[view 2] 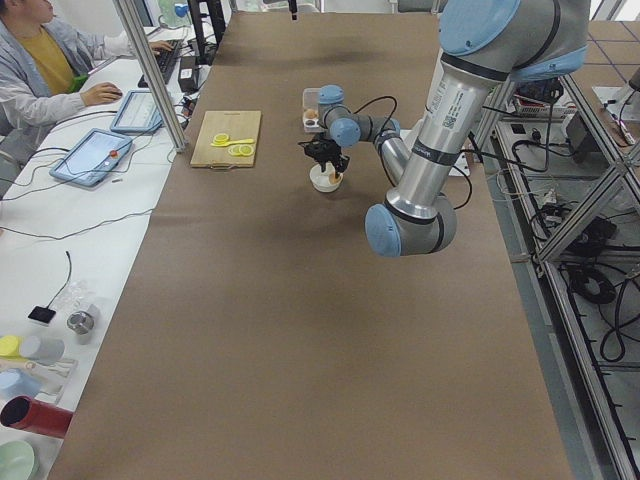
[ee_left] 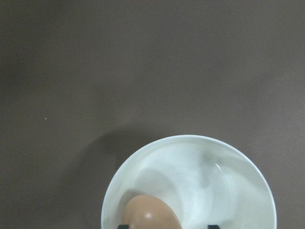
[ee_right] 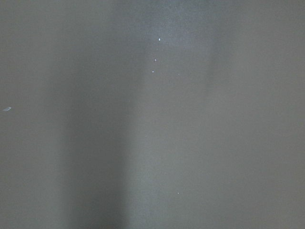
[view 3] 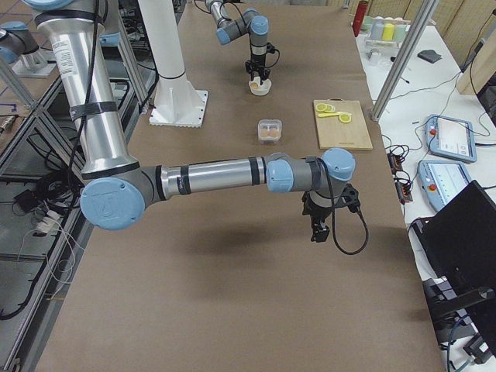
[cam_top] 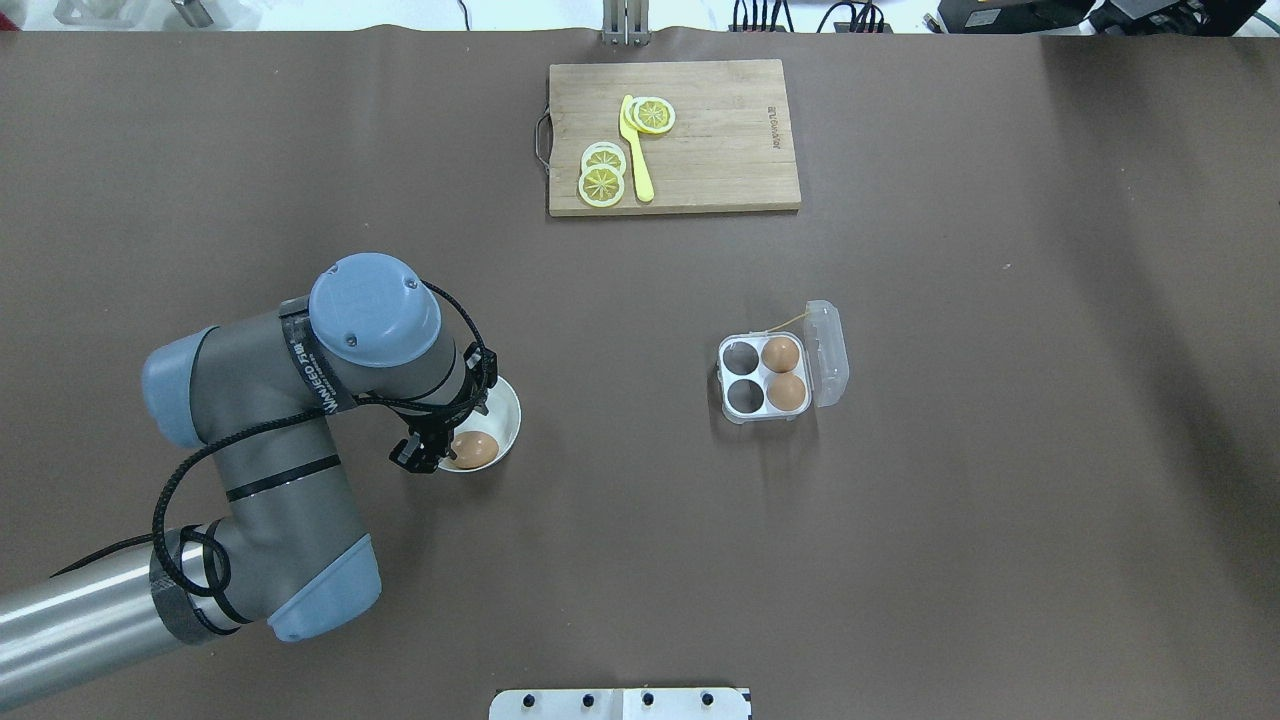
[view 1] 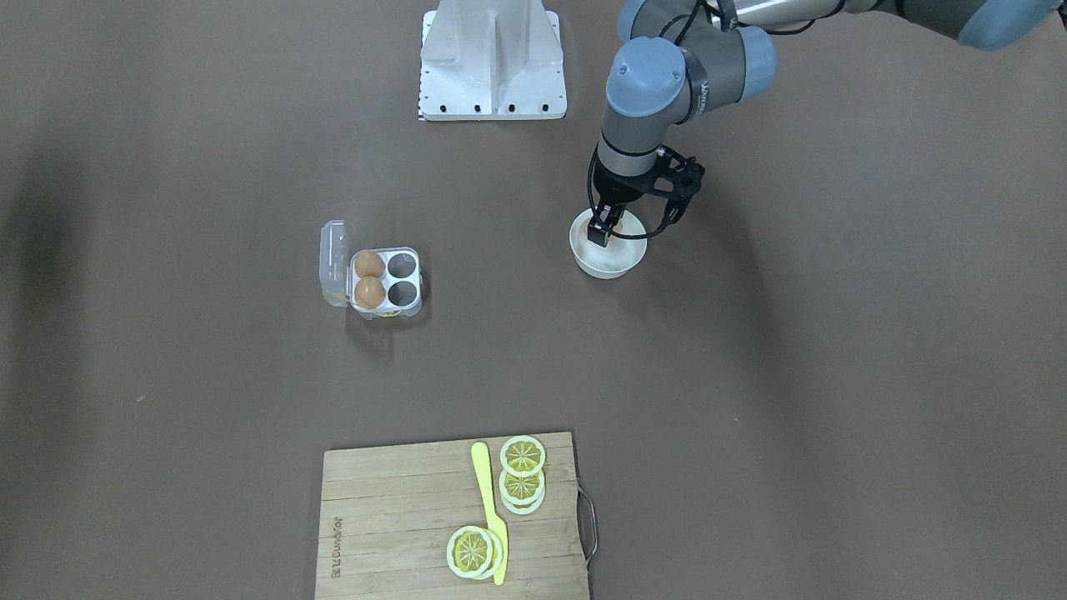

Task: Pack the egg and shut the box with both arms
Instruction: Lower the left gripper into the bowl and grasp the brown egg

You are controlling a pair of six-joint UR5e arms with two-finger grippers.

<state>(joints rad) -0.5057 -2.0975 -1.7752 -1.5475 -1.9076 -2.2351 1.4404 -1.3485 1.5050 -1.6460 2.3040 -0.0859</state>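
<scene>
One tan egg (cam_top: 474,449) lies in the round white bowl (cam_top: 507,415). My left gripper (cam_top: 432,452) hangs over the bowl, pointing down. In the left wrist view its two fingertips (ee_left: 213,226) stand wide apart at the bottom edge, with the egg (ee_left: 150,214) between them nearer the left one; it is open. The clear box (cam_top: 765,377) stands open, lid folded to the side, with two eggs (cam_top: 783,372) in the cells beside the lid and two empty cells. My right gripper (view 3: 316,231) hovers over bare table far from the box; I cannot tell whether it is open or shut.
A wooden cutting board (cam_top: 720,150) with yellow citrus slices (cam_top: 603,175) and a yellow knife lies at the far edge. The white base bracket (view 1: 492,67) stands on the robot's side. An operator (view 2: 40,60) sits beside the table's left end.
</scene>
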